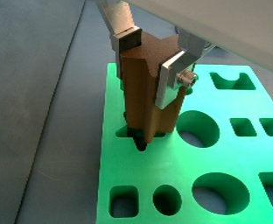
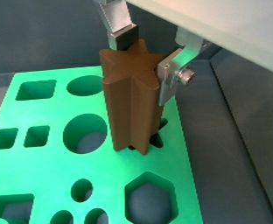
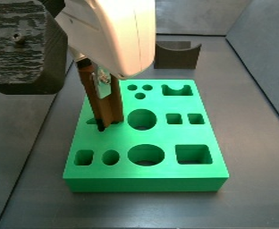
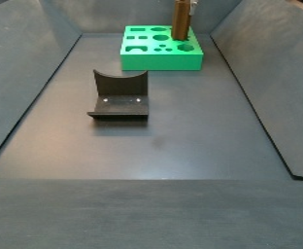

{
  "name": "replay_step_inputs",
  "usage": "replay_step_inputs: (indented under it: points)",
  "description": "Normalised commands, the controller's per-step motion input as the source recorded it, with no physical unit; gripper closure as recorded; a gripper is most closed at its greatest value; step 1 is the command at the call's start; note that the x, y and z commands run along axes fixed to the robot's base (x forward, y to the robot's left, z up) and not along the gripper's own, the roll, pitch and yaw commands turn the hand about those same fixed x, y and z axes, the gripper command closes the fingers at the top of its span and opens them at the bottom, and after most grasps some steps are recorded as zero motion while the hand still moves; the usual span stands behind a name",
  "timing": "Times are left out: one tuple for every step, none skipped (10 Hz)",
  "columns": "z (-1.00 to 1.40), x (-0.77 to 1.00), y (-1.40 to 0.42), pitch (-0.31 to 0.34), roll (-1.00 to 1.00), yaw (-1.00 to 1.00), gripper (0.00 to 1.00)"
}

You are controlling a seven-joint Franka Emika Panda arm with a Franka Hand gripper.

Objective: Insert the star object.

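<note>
My gripper point(image 1: 150, 59) is shut on the star object point(image 1: 145, 96), a tall dark-brown peg with a star-shaped top, and holds it upright near its top end. The silver fingers point(image 2: 171, 77) press it from two sides. The peg's lower end is off to one side of, not in, the star-shaped hole point(image 1: 136, 137) at the edge of the green board point(image 1: 139, 171). I cannot tell whether it touches the board. Both side views show the peg point(image 3: 94, 97) point(image 4: 182, 19) upright over the board point(image 3: 142, 183) point(image 4: 161, 60). In a wrist view, tips of the hole point(image 2: 154, 140) show beside the peg point(image 2: 129, 105).
The board has several other cut-outs: round, square, hexagonal and notched ones point(image 3: 143, 119). The dark fixture point(image 4: 119, 95) stands on the grey floor away from the board and also shows in a side view point(image 3: 178, 54). Sloped grey walls enclose the floor.
</note>
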Motion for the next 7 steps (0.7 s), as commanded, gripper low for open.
replay_step_inputs:
  points:
    - [0.0, -0.15, 0.0, 0.0, 0.0, -0.09, 1.0]
    - [0.02, -0.29, 0.0, -0.007, 0.01, -0.11, 1.0]
    - [0.07, -0.29, 0.0, -0.02, 0.01, -0.11, 1.0]
    - [0.13, -0.19, 0.0, -0.004, 0.0, -0.11, 1.0]
    - [0.22, -0.08, 0.0, 0.0, 0.0, -0.09, 1.0]
    - [0.12, -0.05, 0.0, 0.0, 0.0, -0.05, 1.0]
    - [0.0, -0.06, -0.03, -0.007, 0.02, -0.01, 1.0]
